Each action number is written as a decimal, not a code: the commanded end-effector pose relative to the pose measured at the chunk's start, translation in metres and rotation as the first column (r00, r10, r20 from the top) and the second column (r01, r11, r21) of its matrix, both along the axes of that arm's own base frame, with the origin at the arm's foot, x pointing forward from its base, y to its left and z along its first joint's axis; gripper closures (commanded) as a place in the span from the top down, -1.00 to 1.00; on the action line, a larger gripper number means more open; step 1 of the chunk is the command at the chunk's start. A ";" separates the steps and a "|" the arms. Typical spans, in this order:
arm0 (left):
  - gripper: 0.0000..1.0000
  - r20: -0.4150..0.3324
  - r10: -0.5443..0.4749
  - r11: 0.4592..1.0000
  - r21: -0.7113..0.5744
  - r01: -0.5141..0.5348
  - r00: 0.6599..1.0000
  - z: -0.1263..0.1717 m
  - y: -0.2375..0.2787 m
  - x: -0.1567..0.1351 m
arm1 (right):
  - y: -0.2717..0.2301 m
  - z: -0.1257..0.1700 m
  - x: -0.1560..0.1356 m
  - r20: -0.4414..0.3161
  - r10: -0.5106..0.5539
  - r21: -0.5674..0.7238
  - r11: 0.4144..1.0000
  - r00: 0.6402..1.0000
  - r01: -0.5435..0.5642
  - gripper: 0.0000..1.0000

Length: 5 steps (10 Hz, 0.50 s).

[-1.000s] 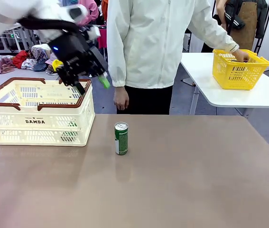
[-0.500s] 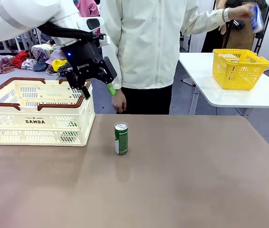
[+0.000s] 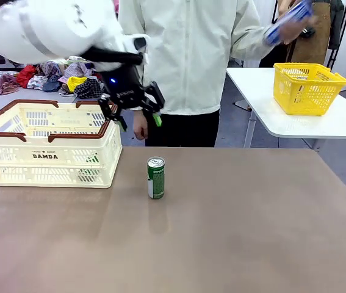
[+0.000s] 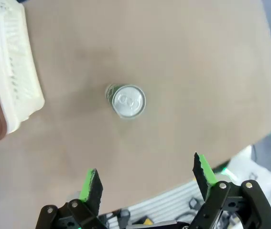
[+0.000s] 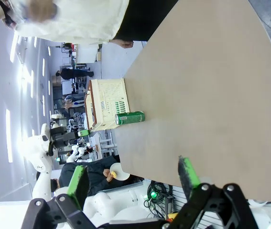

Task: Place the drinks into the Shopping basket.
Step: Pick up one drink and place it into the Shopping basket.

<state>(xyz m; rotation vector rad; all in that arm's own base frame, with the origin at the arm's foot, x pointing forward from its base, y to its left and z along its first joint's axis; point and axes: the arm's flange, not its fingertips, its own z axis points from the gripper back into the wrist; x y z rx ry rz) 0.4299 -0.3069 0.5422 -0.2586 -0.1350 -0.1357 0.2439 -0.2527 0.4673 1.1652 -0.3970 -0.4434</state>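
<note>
A green can (image 3: 155,177) with a silver top stands upright on the brown table, to the right of the cream Shopping basket (image 3: 50,156) with its brown rim. My left gripper (image 3: 139,121) hangs open and empty in the air above and behind the can, past the basket's right rim. In the left wrist view the can (image 4: 125,101) shows top-on, ahead of the open left gripper (image 4: 147,179), with the basket corner (image 4: 11,81) at the left. Something green (image 3: 90,160) shows through the basket's lattice. The person's raised hand holds a blurred blue can (image 3: 288,20). My right gripper (image 5: 133,179) is open and empty.
A person in a white jacket (image 3: 191,55) stands at the far edge of the table. A yellow basket (image 3: 307,88) sits on a separate white table (image 3: 319,125) at the back right. The right wrist view shows the can (image 5: 129,118) and the basket (image 5: 107,102) far off.
My left gripper has moved right, from over the basket's right rim to just past it. The person's hand has lifted a blue can out of the yellow basket.
</note>
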 end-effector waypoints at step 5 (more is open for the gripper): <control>1.00 -0.136 -0.264 0.953 -0.186 0.238 0.955 0.052 0.131 -0.004 | -0.001 0.000 -0.001 0.019 0.005 -0.002 1.000 1.000 -0.005 1.00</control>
